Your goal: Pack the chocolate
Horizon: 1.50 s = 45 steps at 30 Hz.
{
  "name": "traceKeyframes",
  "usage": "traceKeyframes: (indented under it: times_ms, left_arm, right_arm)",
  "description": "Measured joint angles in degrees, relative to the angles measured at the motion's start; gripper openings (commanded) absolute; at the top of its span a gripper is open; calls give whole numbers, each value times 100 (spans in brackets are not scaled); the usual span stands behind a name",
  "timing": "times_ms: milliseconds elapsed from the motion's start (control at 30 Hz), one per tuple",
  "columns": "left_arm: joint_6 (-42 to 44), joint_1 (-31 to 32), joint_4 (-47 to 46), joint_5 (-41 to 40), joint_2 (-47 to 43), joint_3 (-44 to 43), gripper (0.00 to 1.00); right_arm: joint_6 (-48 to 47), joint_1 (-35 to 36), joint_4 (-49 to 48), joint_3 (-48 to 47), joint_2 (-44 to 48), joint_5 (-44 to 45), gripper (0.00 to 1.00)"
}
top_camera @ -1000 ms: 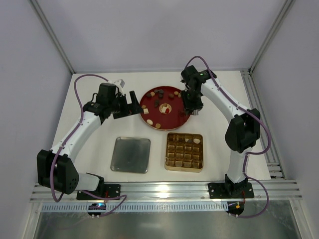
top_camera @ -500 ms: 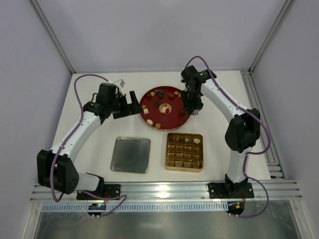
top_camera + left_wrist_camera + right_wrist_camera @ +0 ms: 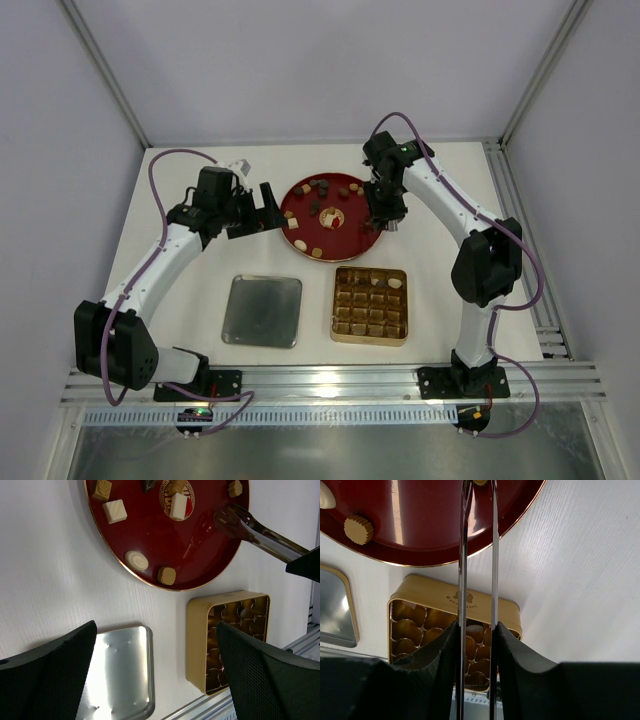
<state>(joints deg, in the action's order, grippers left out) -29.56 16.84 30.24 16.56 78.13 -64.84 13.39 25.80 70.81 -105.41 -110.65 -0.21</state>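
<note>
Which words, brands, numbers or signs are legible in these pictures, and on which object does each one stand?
No text is legible.
Gold tin, outer wall: a small stamped logo with a line of letters, too small to read.
Red plate, centre: a round gold emblem, partly covered by a cream chocolate; any lettering is blurred.

On my right wrist feed the tongs (image 3: 465,555) run off the top edge, so I can't see their tips. The red plate (image 3: 420,530) is cropped there too, and the fingers (image 3: 435,660) of my right gripper (image 3: 476,629) cover the near half of the gridded tin (image 3: 445,597). Overhead, the chocolate pieces (image 3: 318,252) are small, but I can tell some of their shapes
</note>
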Motion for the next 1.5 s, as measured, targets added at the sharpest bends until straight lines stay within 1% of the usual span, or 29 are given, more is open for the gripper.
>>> traceKeyframes:
  times_ms: [67, 300, 1100, 1500]
  left_arm:
    - [0, 0, 0, 0, 0, 0, 100]
    - [0, 0, 0, 0, 0, 0, 100]
    - [0, 0, -2, 0, 0, 0, 100]
    - [0, 0, -2, 0, 0, 0, 100]
  right_arm:
    - [2, 0, -7, 0, 0, 0, 32]
    - [2, 0, -9, 0, 0, 0, 29]
    - [2, 0, 31, -116, 46, 2, 29]
    - [31, 0, 28, 201, 804, -50, 28]
